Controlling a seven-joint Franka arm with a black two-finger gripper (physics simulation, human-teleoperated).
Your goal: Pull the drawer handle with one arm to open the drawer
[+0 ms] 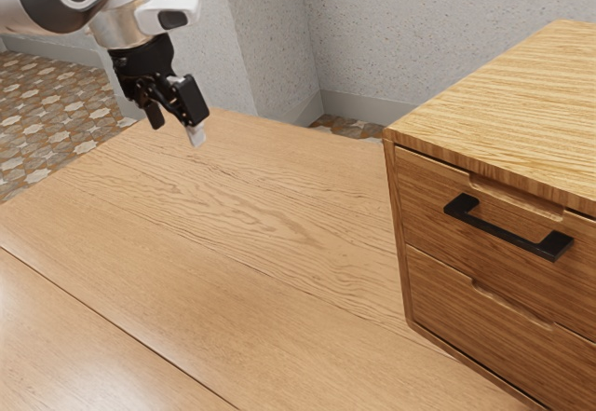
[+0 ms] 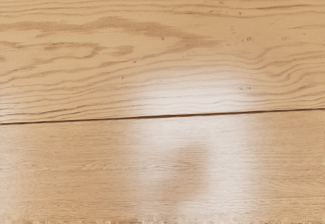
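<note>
A wooden drawer cabinet (image 1: 521, 103) stands on the table at the exterior view's right. Its upper drawer (image 1: 438, 192) looks flush with the cabinet front and carries a black bar handle (image 1: 507, 229). My gripper (image 1: 175, 124) hangs above the table at the upper left, far from the handle. Its two black fingers stand apart with nothing between them, so it is open. In the wrist view I look down on the bare wooden tabletop (image 2: 162, 56), with a seam between boards (image 2: 162, 116) running across it.
A lower drawer (image 1: 503, 332) sits under the upper one. The wide wooden table (image 1: 242, 243) stretches between my hand and the cabinet. A grey wall (image 1: 419, 20) and a patterned tile floor (image 1: 47, 113) lie behind.
</note>
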